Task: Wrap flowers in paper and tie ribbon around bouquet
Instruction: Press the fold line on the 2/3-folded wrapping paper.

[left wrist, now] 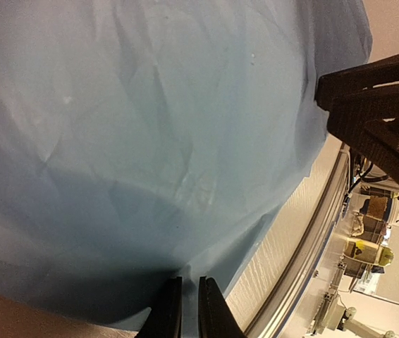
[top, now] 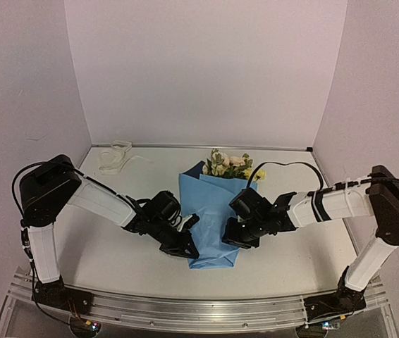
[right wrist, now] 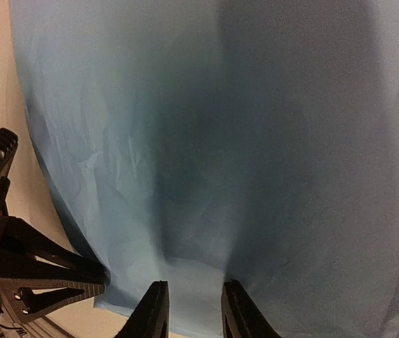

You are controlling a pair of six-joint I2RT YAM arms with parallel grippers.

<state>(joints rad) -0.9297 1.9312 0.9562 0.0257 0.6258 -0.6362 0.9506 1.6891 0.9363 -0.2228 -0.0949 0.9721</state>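
The paper [top: 212, 211] lies folded over the flowers [top: 229, 165] mid-table, and only the blooms and leaves stick out at its far end. At the fold's near-left edge my left gripper [top: 188, 248] is shut on a pinch of the paper [left wrist: 150, 141], seen between its narrow jaws [left wrist: 189, 282]. My right gripper [top: 236, 239] sits at the near-right side. In the right wrist view its jaws [right wrist: 192, 287] stand apart over the paper [right wrist: 256, 155], with a lighter flap between them. The ribbon [top: 115, 156] lies coiled at the back left.
Pale walls close in the table on three sides. An aluminium rail [top: 199, 307] runs along the near edge, also seen in the left wrist view [left wrist: 305, 257]. Each wrist view shows the other gripper's black fingers [left wrist: 376, 105] [right wrist: 23, 271] close by.
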